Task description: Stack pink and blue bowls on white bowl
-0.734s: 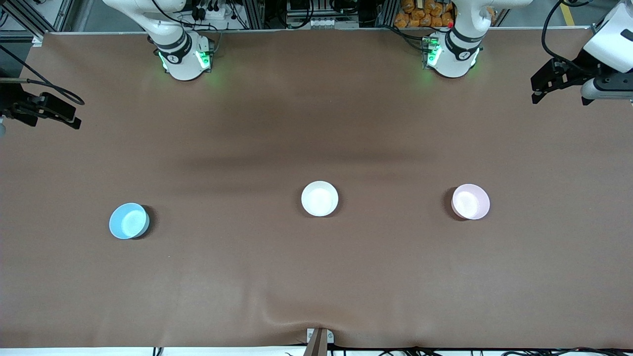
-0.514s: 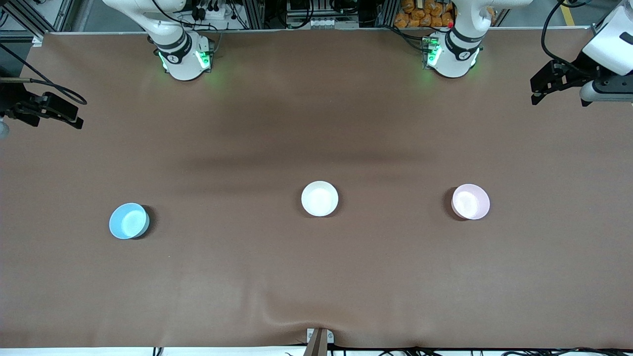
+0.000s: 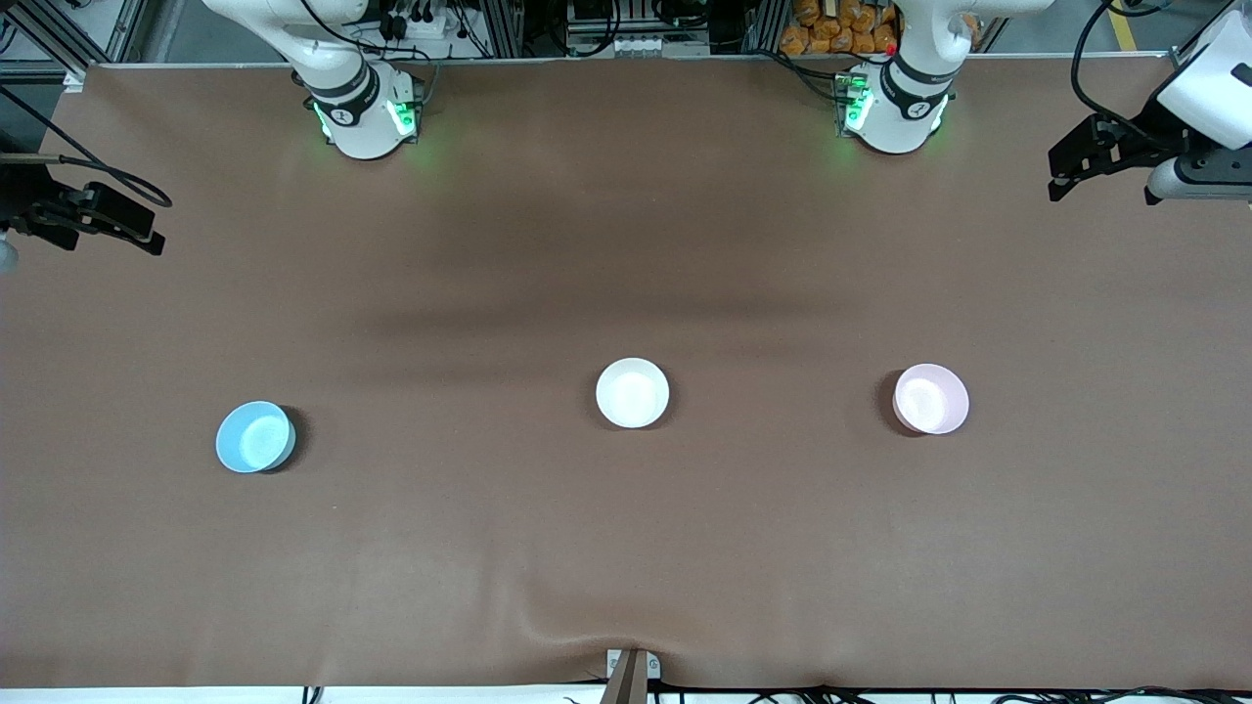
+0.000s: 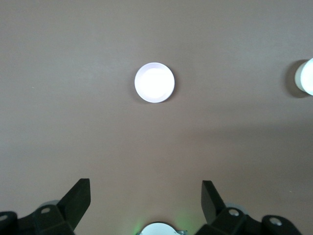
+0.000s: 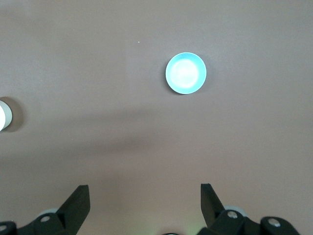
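The white bowl (image 3: 633, 392) sits mid-table. The pale pink bowl (image 3: 931, 399) sits beside it toward the left arm's end. The light blue bowl (image 3: 255, 437) sits toward the right arm's end, slightly nearer the front camera. All three are upright, apart and empty. My left gripper (image 3: 1095, 156) is high over the table's left-arm end, open and empty (image 4: 145, 188); its view shows the pink bowl (image 4: 154, 82) and the white bowl's edge (image 4: 308, 77). My right gripper (image 3: 108, 223) is high over the right-arm end, open and empty (image 5: 145, 192); its view shows the blue bowl (image 5: 186, 72).
The brown table cover (image 3: 626, 548) has a wrinkle at the edge nearest the front camera, by a small clamp (image 3: 631, 670). The arm bases (image 3: 367, 112) (image 3: 892, 108) stand along the table's robot edge.
The left gripper has drifted slightly toward the robots' edge of the table. The right gripper has barely shifted. The bowls have not moved.
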Controlling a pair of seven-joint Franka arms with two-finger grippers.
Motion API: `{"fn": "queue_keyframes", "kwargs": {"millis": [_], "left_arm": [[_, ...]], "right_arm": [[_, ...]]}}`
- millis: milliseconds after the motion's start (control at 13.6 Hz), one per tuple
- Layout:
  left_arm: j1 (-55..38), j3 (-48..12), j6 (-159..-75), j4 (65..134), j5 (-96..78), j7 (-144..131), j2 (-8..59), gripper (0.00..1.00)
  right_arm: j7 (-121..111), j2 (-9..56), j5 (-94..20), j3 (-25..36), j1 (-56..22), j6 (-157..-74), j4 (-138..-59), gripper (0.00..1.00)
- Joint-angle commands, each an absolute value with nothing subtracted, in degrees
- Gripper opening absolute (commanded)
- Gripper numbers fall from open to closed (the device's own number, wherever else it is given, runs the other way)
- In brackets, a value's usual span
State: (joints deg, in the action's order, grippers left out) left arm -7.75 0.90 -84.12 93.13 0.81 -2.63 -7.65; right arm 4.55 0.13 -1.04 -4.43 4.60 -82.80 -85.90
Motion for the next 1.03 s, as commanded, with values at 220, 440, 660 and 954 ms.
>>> {"fn": "queue_keyframes", "kwargs": {"millis": [220, 440, 660, 954], "left_arm": [[-8.1, 1.6, -82.7, 91.9, -0.5, -3.7, -7.7, 1.0], [-8.2, 1.6, -82.4, 91.8, -0.1, -3.6, -7.9, 1.0], [-8.3, 1.5, -82.6, 91.3, 0.0, -3.4, -7.2, 1.0], [-8.2, 1.3, -82.6, 90.6, 0.0, -2.5, -6.9, 1.0]], "right_arm": [[5.6, -0.2, -1.1, -4.4, 4.5, -82.5, -85.4, 1.0], [5.6, -0.2, -1.1, -4.4, 4.5, -82.5, -85.4, 1.0], [5.6, -0.2, -1.1, -4.4, 4.5, -82.4, -85.4, 1.0], [5.6, -0.2, -1.1, -4.4, 4.6, -82.4, -85.4, 1.0]]}}
